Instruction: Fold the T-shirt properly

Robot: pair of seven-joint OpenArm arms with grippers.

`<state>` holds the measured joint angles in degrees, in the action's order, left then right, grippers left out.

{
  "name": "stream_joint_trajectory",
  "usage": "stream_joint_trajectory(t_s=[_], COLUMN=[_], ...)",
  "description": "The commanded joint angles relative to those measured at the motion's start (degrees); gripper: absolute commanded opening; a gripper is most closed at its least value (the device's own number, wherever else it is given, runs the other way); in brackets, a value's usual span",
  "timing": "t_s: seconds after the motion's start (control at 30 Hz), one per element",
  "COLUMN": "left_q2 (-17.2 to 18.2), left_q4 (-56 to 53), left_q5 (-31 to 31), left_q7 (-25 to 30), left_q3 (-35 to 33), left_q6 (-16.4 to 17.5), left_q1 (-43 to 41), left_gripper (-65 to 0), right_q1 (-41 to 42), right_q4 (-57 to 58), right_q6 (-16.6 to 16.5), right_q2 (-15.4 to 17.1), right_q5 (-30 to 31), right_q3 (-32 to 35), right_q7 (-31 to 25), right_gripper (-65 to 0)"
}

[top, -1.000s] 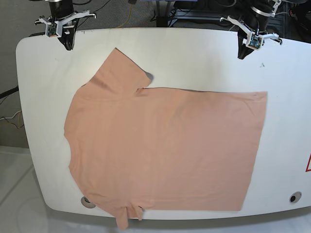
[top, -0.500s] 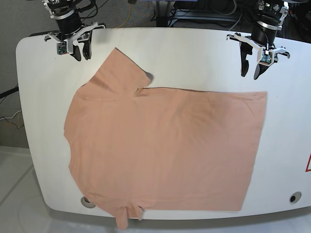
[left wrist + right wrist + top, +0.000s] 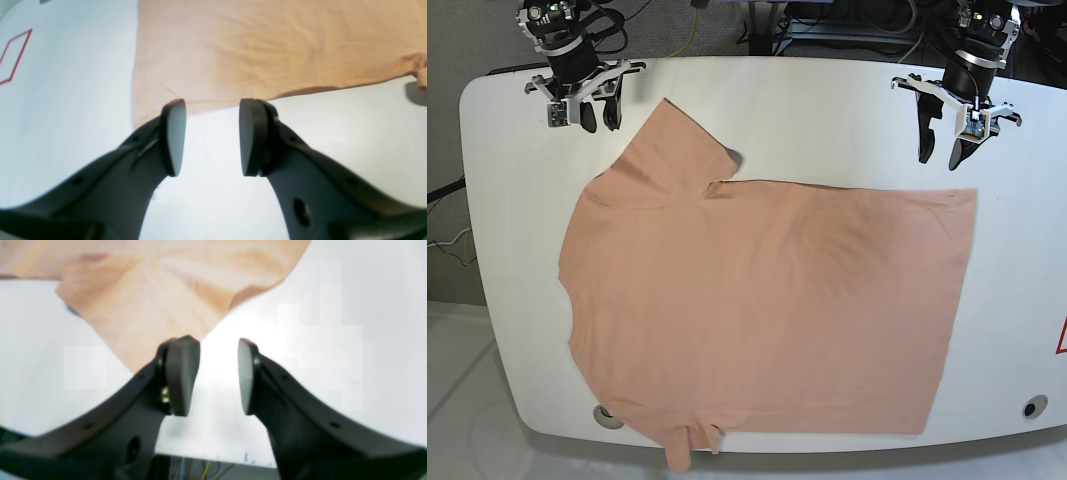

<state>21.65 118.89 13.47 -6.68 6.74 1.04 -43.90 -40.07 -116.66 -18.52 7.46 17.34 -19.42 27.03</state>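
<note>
Nearest, the T-shirt is seen spread flat on the white desk, its lower sleeve hanging over the desk's front edge. Bare desk is left along the far side and both ends. Farther back, the left tool is held above bare desk just beyond the hem corner, its jaws parted around nothing. The right tool is poised just beside the far sleeve's tip, likewise partly open and empty.

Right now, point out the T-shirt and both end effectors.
T-shirt (image 3: 767, 310), base view, middle of the body.
Left end effector (image 3: 945, 152), base view, between fingertips.
Right end effector (image 3: 597, 120), base view, between fingertips.
</note>
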Motion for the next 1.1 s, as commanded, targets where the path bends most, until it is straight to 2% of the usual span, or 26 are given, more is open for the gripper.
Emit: stream_joint_trajectory(t_s=[0.0,0.23,0.3,0.57,0.63,0.77,0.97,1.07], left_q2=[1.12,2.07,1.90,1.66,1.60,1.56,1.58,1.49], left_q4=[0.56,-0.15,-0.17,-0.26,0.30,0.65,0.38,0.40], left_q5=[0.60,1.74,1.15,0.88,0.77,0.57,0.47,0.43], left_q7=[1.27,0.08,0.65,1.33,2.22,2.38,1.89,1.55], left_q3=[0.59,0.75,0.37,0.31,0.28,0.11,0.24,0.25], left_q6=[-0.42,-0.18,0.03,0.01,0.06,0.00,0.83,1.20], left_q1=[0.39,0.60,0.19,0.30,0.18,0.27,0.32,0.27], left_gripper=[-38.6,-37.1,-38.0,-38.6,-39.0,-39.4,-38.2,-37.9], right_q1=[-0.15,1.23,2.71,5.04,7.97,9.70,12.05,12.59], right_q4=[0.70,5.16,6.31,9.83,12.45,14.86,17.84,18.39], right_q6=[-0.50,-1.67,-2.92,-4.50,-6.59,-8.25,-10.55,-10.60], right_q2=[0.82,1.11,1.53,2.43,2.09,1.81,0.67,0.17], right_q5=[0.43,1.35,2.87,6.99,11.86,15.39,16.58,16.12], right_q3=[-0.41,-0.45,-0.30,0.13,0.44,0.79,1.24,1.22], right_q7=[-1.52,-0.92,-0.06,1.80,2.94,4.49,7.25,7.57], right_gripper=[-41.0,-36.4,-34.4,-34.5,-35.1,-35.4,-35.3,-35.3])
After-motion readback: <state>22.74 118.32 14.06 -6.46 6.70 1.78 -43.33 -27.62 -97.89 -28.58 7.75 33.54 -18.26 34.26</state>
